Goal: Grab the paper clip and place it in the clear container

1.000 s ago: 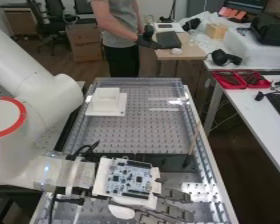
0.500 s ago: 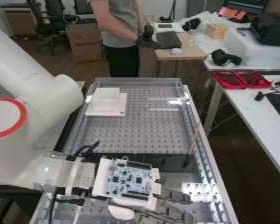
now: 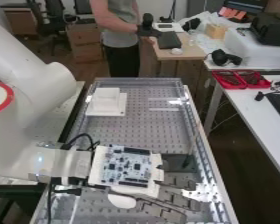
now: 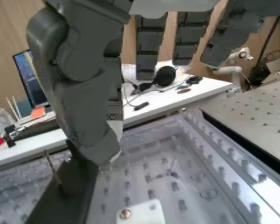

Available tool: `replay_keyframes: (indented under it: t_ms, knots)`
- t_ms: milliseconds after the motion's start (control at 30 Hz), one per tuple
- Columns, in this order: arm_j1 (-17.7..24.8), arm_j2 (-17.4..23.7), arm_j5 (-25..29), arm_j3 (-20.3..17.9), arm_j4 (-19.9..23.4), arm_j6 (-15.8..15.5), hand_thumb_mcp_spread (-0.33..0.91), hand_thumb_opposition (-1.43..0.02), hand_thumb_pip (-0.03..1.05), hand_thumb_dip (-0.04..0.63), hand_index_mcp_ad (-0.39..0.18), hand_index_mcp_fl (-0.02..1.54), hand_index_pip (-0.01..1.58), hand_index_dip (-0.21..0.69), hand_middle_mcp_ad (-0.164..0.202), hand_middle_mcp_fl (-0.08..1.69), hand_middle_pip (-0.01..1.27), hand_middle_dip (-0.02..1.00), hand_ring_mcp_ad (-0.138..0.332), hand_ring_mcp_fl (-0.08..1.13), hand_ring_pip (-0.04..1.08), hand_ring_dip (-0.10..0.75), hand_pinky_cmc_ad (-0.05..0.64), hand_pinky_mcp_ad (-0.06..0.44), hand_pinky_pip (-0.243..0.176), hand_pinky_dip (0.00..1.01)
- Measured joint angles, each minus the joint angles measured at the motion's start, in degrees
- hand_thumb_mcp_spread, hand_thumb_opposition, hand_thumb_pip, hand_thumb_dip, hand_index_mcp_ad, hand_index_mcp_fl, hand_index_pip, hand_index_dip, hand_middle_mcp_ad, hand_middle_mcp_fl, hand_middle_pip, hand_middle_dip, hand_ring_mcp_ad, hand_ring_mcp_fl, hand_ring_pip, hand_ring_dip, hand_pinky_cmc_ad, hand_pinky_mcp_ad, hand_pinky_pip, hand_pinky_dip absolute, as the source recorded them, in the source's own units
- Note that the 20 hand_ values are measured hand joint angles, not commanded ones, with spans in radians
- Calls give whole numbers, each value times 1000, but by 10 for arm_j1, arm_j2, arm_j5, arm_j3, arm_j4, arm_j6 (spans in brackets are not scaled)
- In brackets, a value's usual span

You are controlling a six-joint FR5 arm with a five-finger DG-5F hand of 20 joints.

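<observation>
Fingers (image 3: 180, 200) of dark grey reach out over the counter (image 3: 140, 125), a perforated metal surface, and point toward its right edge. They are drawn nearly shut; in the wrist view the fingers (image 4: 150, 50) hang apart from one another, and the thick dark grey thumb (image 4: 91, 117) hangs down, hiding part of the nearest finger.

Behind them, toward the white arm (image 3: 47, 95), a blue and white circuit board (image 3: 127, 167) lies on a square white plate (image 3: 97, 167). Just beside that plate is a smooth white oval piece (image 3: 122, 201). Black cables (image 3: 91, 142) curve up near the counter's left edge.

Where the paper clip is, I cannot tell: it is too small to make out. Nor can I tell for certain which transparent thing is the clear container.

A dark bar (image 3: 170, 161) crosses the counter between its left and right edges, and a thin brown stick (image 3: 191, 145) stands tilted near the bar's right end. Near the counter's far left corner a stepped white block (image 3: 107, 102) sits upright. The wrist view also has a pale plate (image 4: 139, 216) with a screw (image 4: 125, 214). Beyond the counter's right edge, red trays (image 3: 227, 79) rest on a white table (image 3: 254, 112).
</observation>
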Motion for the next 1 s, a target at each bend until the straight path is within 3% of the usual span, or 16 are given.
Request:
replay_keyframes:
  t_ms: [267,500,733,1000]
  knots:
    - [10,60,-9,-41,44,29,604,-958,497,284,-225,695,1265,164,-5,218,136,175,119,51,84,54,305,154,-59,195]
    - [43,142,-20,-114,100,59,607,-969,497,284,-225,709,1251,164,-3,216,136,175,131,51,99,54,305,155,-61,195]
    - [111,211,-4,-181,136,80,607,-970,497,284,-227,721,1236,168,-3,218,138,175,133,51,99,54,309,157,-58,195]
    - [194,236,70,-214,153,81,604,-974,496,284,-223,723,1215,168,-2,218,138,175,134,51,99,54,305,154,-58,190]
